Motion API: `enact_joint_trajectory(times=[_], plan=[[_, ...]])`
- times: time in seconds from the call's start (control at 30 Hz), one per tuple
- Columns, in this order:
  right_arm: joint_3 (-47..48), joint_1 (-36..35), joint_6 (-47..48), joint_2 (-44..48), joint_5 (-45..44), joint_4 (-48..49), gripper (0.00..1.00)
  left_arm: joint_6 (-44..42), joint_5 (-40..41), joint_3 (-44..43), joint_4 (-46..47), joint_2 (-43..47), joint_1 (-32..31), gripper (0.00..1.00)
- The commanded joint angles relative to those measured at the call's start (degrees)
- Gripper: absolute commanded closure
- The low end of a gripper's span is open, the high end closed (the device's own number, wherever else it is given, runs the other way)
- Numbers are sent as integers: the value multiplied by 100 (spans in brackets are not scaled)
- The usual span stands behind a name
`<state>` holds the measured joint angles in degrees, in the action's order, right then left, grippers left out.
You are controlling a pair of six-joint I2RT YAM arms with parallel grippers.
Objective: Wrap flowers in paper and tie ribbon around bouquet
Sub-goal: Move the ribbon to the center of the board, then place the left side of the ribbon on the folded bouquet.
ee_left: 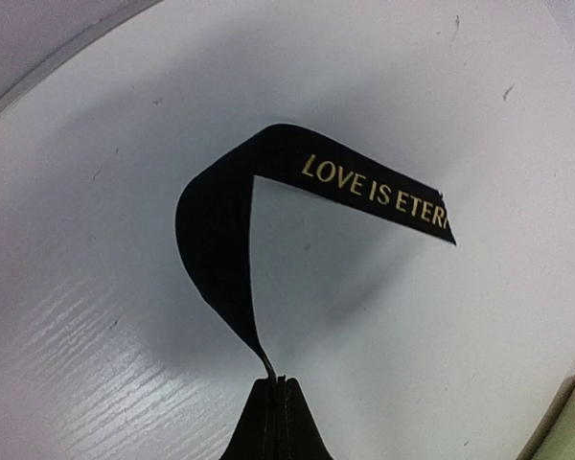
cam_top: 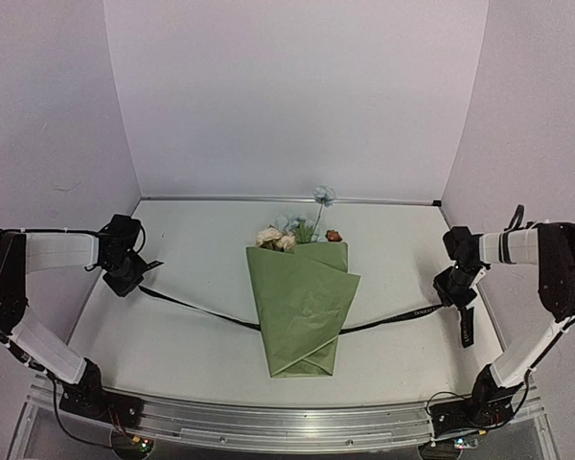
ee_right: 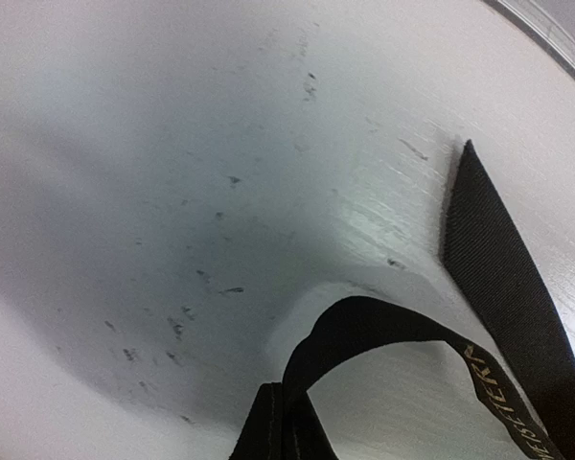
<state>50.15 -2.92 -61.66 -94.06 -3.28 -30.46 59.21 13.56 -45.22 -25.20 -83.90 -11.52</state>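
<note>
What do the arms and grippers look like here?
The left arm and right arm: white tubular links between bulky black joints. The left gripper and right gripper: black, slim tapered fingers. Thin black cables trail at the bases.

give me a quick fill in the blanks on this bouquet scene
1. The ribbon is ____ with gold lettering.
2. It runs ____ the bouquet, hidden at its middle.
3. The left gripper and the right gripper are each ____ on the ribbon near one end.
4. The flowers poke out of the paper, whose colour is ____.

Missing words: black; under; shut; green
</note>
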Motion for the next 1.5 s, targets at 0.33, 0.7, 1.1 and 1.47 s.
enact_joint_trajectory(times=[0.33, 0.7, 1.1, 1.47], plan=[[632, 4, 191, 92, 617, 213, 100, -892, -401, -851, 575, -407, 732, 100], [734, -168, 913, 894, 500, -42, 100, -1973, -2175, -360, 2134, 634, 119, 100], [563, -452, 992, 959, 676, -178, 100, -4598, -3700, -2574, 2769, -938, -2894, 100], [650, -463, 919, 454, 1075, -171, 100, -6513, -3791, -5127, 591, -3541, -4853, 100]])
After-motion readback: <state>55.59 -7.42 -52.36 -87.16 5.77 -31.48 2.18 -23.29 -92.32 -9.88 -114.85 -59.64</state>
